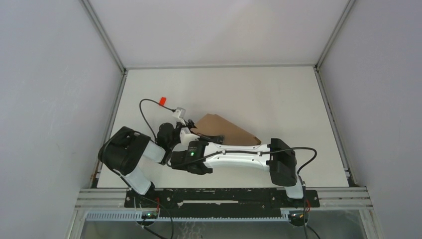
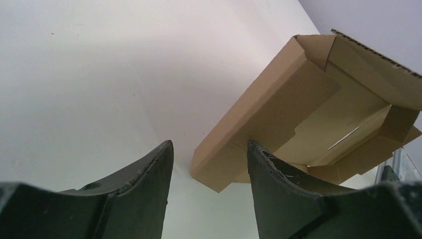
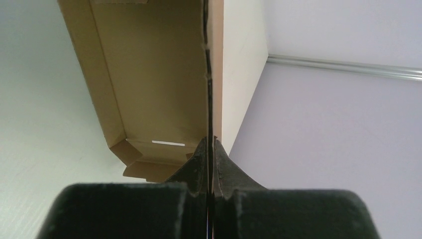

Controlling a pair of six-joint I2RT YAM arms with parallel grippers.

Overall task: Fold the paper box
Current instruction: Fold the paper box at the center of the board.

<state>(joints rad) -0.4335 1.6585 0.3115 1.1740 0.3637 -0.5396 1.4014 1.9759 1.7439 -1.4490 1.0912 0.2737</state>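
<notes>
Your top view looks steeply down from high at the near edge, taking in the whole surface (image 1: 259,94). Your left wrist view sits low, looking out between its jaws at the box (image 2: 278,124) just ahead. Your right wrist view hugs that same box, which all three share.

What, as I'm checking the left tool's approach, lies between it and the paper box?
Nothing: in the left wrist view only bare white table shows between the open left tool and the near corner of the paper box.
</notes>
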